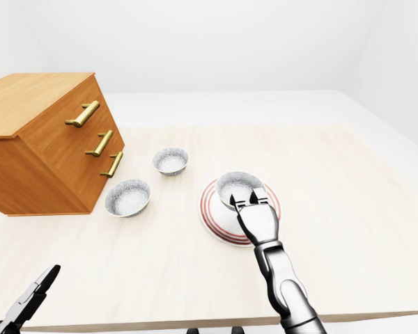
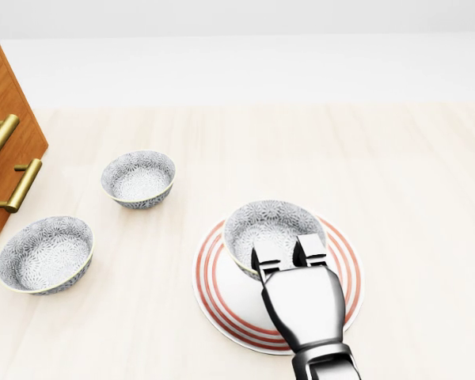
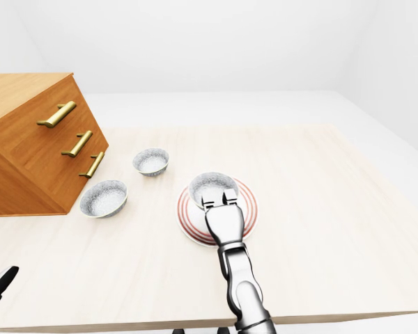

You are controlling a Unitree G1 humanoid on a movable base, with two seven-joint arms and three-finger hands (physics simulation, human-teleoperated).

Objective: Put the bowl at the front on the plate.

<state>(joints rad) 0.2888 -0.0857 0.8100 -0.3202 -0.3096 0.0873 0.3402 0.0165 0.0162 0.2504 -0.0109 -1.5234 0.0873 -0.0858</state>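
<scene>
A patterned grey bowl [image 2: 273, 226] is held just above the red-ringed white plate [image 2: 350, 273], slightly toward the plate's upper left in the head view. My right hand [image 2: 289, 255] reaches in from the bottom, and its two visible fingers [image 2: 309, 249] curl over the bowl's near rim, closed on it. The thumb is hidden under the hand. My left hand [image 1: 29, 300] hangs low at the bottom left corner of the left-eye view with its dark fingers spread, holding nothing and far from the bowls.
Two more patterned bowls [image 2: 138, 178] [image 2: 46, 253] stand left of the plate. A wooden chest of drawers [image 1: 42, 139] with brass handles stands further left. The pale wooden table [image 1: 348, 181] ends along the bottom of the eye views.
</scene>
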